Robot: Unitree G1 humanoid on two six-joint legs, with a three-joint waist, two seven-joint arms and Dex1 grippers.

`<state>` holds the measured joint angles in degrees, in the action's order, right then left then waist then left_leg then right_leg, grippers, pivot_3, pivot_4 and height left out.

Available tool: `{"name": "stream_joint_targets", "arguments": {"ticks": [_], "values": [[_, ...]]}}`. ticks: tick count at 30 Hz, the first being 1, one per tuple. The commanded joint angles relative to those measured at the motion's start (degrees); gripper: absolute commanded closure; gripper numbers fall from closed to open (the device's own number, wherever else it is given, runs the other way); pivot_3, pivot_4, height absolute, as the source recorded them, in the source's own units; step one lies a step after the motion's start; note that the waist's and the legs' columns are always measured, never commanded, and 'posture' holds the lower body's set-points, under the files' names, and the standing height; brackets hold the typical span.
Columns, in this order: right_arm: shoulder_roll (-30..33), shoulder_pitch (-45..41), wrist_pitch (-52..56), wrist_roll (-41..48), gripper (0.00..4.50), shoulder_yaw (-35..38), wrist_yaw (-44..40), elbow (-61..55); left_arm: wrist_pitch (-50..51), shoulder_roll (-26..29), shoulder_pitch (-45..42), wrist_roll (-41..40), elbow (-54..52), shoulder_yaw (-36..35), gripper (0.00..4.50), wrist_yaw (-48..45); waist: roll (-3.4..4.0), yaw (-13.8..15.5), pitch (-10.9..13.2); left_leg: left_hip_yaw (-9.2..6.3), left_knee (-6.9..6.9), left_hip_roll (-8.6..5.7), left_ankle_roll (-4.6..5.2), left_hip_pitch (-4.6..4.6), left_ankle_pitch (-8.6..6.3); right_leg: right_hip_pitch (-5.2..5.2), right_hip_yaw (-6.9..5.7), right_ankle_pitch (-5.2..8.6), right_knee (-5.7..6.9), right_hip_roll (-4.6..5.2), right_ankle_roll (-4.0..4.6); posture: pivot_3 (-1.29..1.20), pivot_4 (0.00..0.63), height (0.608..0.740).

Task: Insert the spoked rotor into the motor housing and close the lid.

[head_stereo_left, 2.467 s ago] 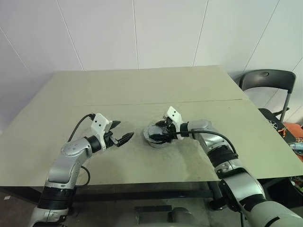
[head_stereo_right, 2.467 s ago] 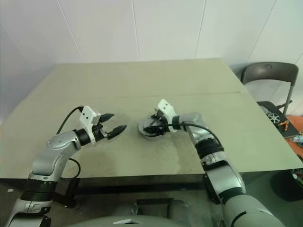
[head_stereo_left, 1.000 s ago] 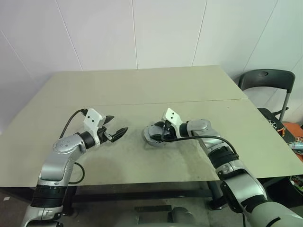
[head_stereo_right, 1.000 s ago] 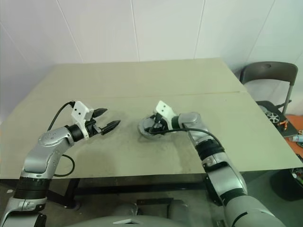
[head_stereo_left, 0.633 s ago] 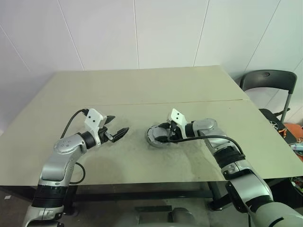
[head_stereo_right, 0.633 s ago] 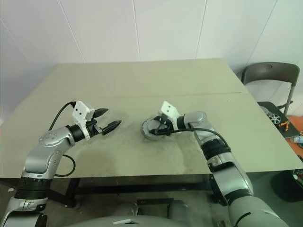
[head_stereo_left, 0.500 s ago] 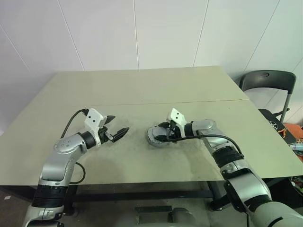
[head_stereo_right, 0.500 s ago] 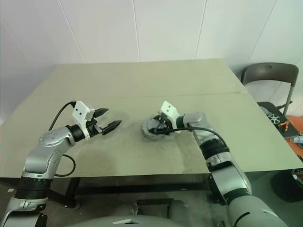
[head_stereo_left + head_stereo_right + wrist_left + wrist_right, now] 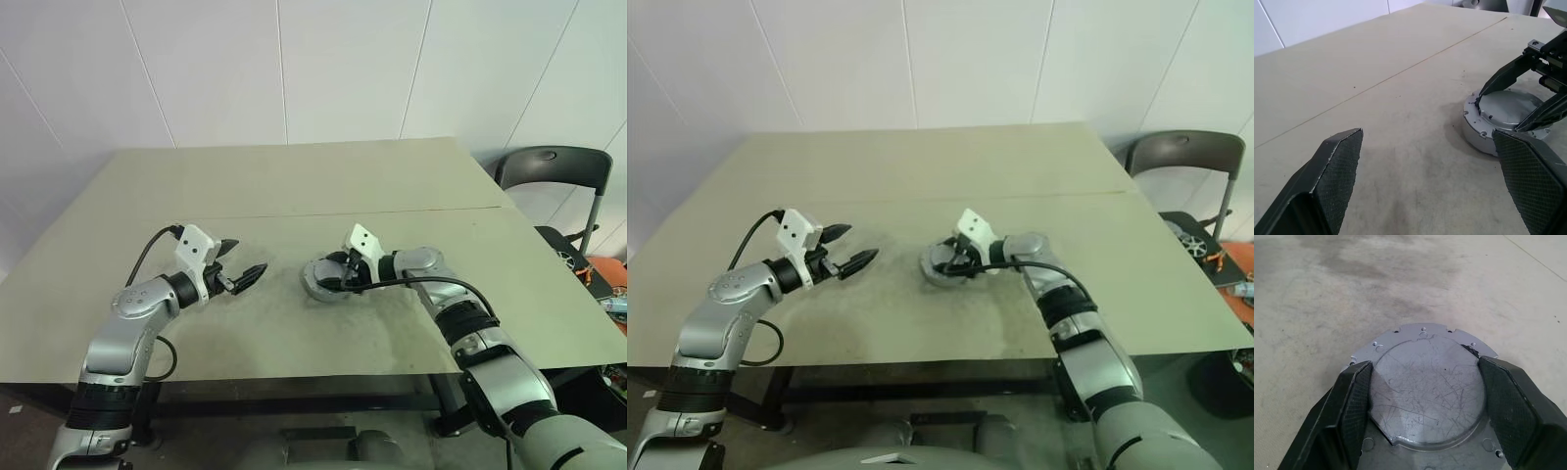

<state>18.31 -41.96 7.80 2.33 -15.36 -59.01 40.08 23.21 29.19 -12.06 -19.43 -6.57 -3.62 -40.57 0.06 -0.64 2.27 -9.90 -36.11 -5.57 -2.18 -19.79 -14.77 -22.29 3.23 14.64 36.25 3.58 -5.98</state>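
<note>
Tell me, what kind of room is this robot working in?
Probably a plain test room or workshop, not a home. A bare, scuffed work table stands against blank white wall panels, with a dark folding chair beside it and a grey metal lid on the table.

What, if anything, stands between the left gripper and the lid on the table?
Nothing visible does. Bare table lies between the open left gripper and the lid. The right gripper already sits at the lid, its fingers astride the raised centre.
</note>
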Motion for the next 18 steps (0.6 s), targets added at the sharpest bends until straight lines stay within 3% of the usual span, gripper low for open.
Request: {"name": "stream_joint_targets", "arguments": {"ticks": [1,4,13,18], "values": [[1.99,-0.29,0.28,-3.45,1.45,-0.69,1.75,1.76,-0.84,0.18,-1.51,-0.41,-0.91,-0.67,0.0,-0.08,0.01,0.03,0.0,0.0,0.01,0.0,0.0,0.04,0.0,0.04,0.0,0.01,0.0,0.0,-0.01,0.0,0.0,0.74],[1.87,-0.6,0.39,-3.57,1.45,-0.67,1.92,2.19,-0.54,-0.77,-2.51,0.06,0.04,0.35,0.0,0.53,0.01,0.07,0.01,0.0,0.01,0.0,0.0,0.09,0.0,0.09,0.0,0.03,0.0,0.01,-0.02,0.0,0.0,0.74],[1.06,-1.19,0.65,-3.62,1.45,-0.48,2.31,2.8,-6.58,-10.39,-10.17,6.61,13.86,9.4,0.0,1.87,0.01,0.01,0.01,0.05,-0.01,0.02,-0.01,0.35,-0.01,0.45,-0.03,0.05,-0.06,0.04,-0.05,0.0,0.0,0.74],[1.28,-0.72,0.96,-3.45,1.45,-0.12,2.65,2.06,-10.98,-13.5,-14.49,9.6,23.79,10.69,1.29,2.97,0.01,0.03,0.01,0.03,0.0,0.06,-0.01,0.32,0.0,0.41,-0.06,0.04,-0.05,0.01,-0.06,0.0,0.0,0.74]]}}
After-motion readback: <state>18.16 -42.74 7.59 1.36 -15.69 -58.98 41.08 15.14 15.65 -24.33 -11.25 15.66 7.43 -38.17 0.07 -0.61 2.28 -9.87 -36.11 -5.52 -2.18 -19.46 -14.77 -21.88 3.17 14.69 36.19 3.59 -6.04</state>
